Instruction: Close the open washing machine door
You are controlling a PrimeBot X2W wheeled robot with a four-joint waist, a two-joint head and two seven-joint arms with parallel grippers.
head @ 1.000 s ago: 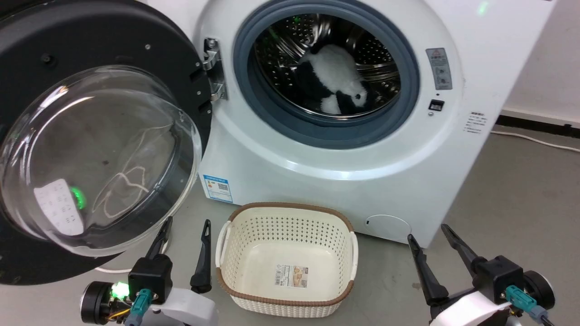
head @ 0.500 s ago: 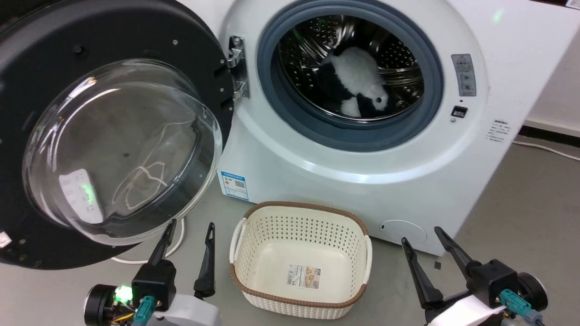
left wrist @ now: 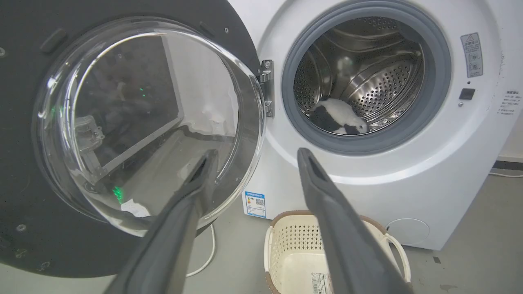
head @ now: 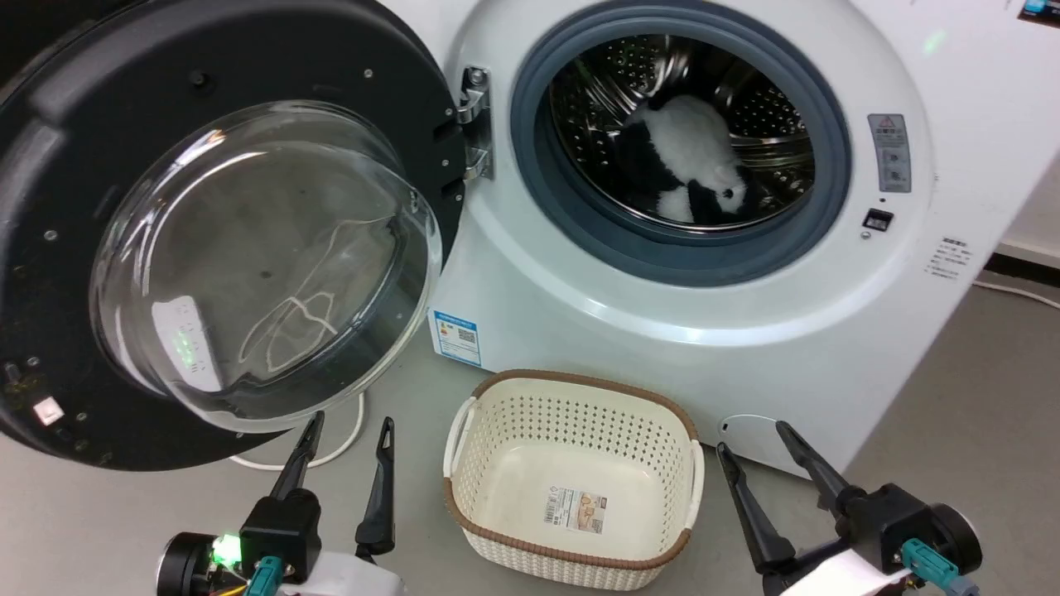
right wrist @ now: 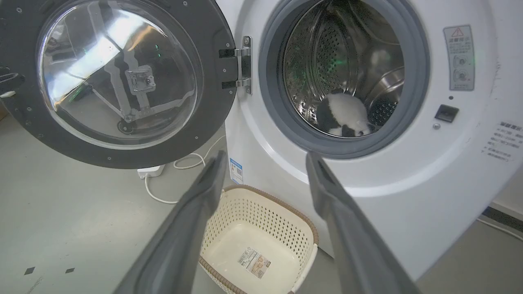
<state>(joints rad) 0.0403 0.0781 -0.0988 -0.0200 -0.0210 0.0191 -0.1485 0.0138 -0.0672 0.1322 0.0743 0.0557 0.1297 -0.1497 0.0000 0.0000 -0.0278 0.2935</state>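
Note:
The washing machine door (head: 74, 165) stands swung wide open to the left, its black rim and bulging glass bowl (head: 265, 257) facing me, held by a metal hinge (head: 474, 124). The white washing machine (head: 580, 314) shows its steel drum with a black-and-white plush toy (head: 687, 157) inside. My left gripper (head: 348, 426) is open, low, just below the door's glass. My right gripper (head: 754, 434) is open near the machine's lower right front. The door (left wrist: 24, 163) and drum (left wrist: 367, 77) appear in the left wrist view, the door (right wrist: 122, 77) in the right wrist view.
A cream perforated basket (head: 571, 397) with a brown rim sits on the grey floor between my grippers, in front of the machine. A white cable (head: 348, 439) lies on the floor under the door. A blue label (head: 457, 337) marks the machine's lower front.
The whole head picture has shifted right, so the camera has turned left. The door stays open and both grippers stay open.

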